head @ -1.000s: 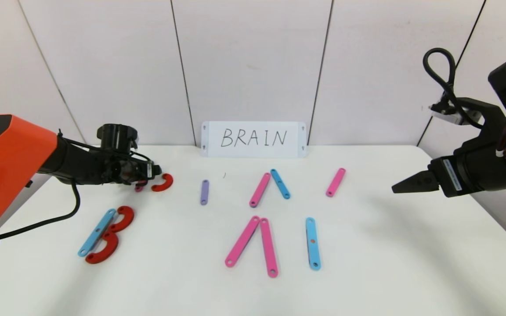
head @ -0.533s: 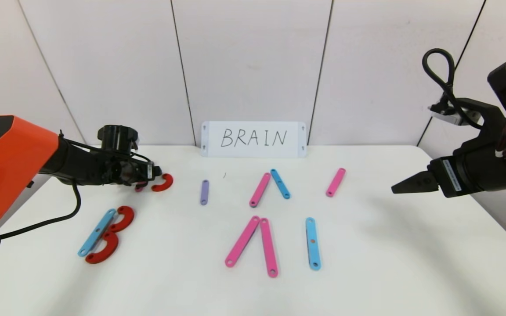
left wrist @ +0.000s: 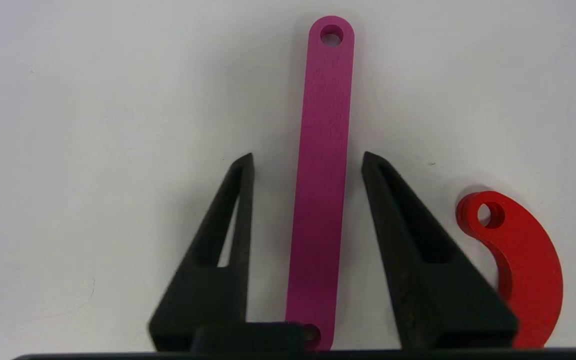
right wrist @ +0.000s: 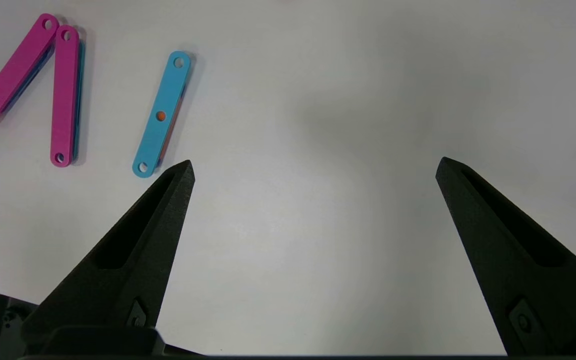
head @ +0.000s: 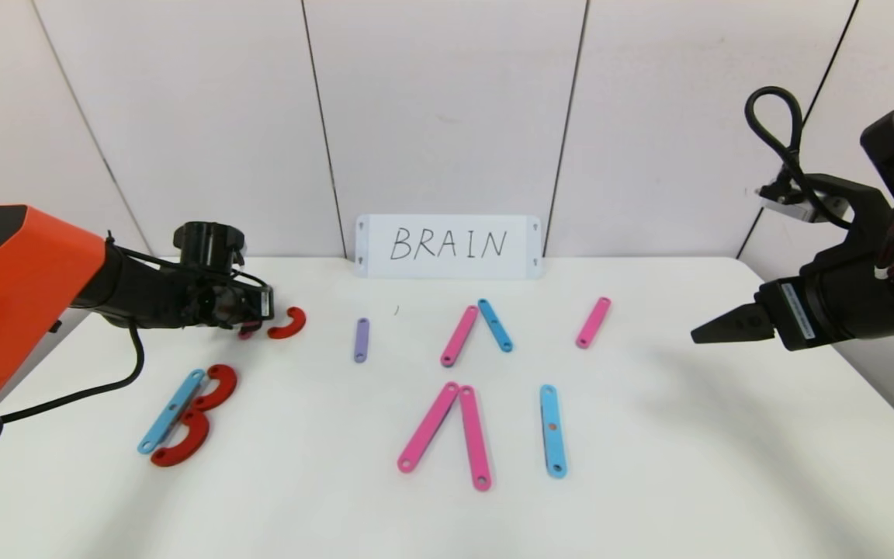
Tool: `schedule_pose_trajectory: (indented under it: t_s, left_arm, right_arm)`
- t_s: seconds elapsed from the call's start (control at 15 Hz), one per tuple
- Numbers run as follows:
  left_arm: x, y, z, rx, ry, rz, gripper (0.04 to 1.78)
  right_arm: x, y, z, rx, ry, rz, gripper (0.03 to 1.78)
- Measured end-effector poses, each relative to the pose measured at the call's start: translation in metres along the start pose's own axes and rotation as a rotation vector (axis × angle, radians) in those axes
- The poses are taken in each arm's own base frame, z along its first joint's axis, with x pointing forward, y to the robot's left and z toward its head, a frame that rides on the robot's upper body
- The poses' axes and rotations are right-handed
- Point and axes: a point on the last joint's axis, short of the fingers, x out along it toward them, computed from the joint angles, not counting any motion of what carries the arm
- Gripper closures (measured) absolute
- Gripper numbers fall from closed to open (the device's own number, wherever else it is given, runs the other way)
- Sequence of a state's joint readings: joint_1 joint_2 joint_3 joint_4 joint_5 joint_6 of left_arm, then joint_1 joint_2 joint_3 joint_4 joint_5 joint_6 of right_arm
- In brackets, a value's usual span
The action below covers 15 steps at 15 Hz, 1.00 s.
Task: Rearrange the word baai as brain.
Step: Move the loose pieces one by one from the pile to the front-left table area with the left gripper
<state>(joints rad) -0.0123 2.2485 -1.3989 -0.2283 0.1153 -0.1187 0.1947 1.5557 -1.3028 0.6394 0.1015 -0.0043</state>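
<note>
Your left gripper point(left wrist: 308, 160) straddles the magenta strip point(left wrist: 320, 170) at the table's far left, jaws apart and not yet pinching; the strip runs lengthwise between them, red curve point(left wrist: 528, 265) just beside. Right gripper point(head: 726, 324) hangs spread, well apart.

The left hand point(left wrist: 308, 160) has matt black plastic fingers point(left wrist: 408, 240) with a slightly grainy face. Between them lies a magenta strip point(left wrist: 320, 190), matt, with a faint brushed grain along its length. Just beside one finger, the red curve point(left wrist: 523, 260) looks like smooth plastic with a dull sheen. The tabletop point(left wrist: 93, 125) beneath is white, smooth and lightly glossy. Beyond the right hand point(right wrist: 313, 167), also of matt black plastic, a blue strip point(right wrist: 160, 115) looks smooth and matt.
</note>
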Motion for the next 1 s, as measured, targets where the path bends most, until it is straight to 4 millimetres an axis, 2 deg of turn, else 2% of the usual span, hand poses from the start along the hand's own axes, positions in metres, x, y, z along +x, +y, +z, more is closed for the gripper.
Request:
schedule_pose_trajectory:
  t_s: [0.07, 0.2, 0.67, 1.0]
  left_arm:
    - [0.0, 0.0, 0.0, 0.0, -0.001, 0.0, 1.29]
    - [-0.001, 0.0, 0.001, 0.0, -0.002, -0.001, 1.52]
    - [-0.013, -0.004, 0.009, -0.006, -0.026, -0.014, 1.55]
    - [-0.046, -0.019, 0.015, -0.001, -0.052, -0.054, 1.55]
  right_arm:
    - [0.0, 0.0, 0.0, 0.0, 0.0, 0.0, 0.11]
    - [0.0, 0.0, 0.0, 0.0, 0.001, 0.0, 0.11]
    - [0.0, 0.0, 0.0, -0.001, 0.001, 0.0, 0.11]
    - [0.0, 0.0, 0.0, -0.001, 0.001, 0.001, 0.11]
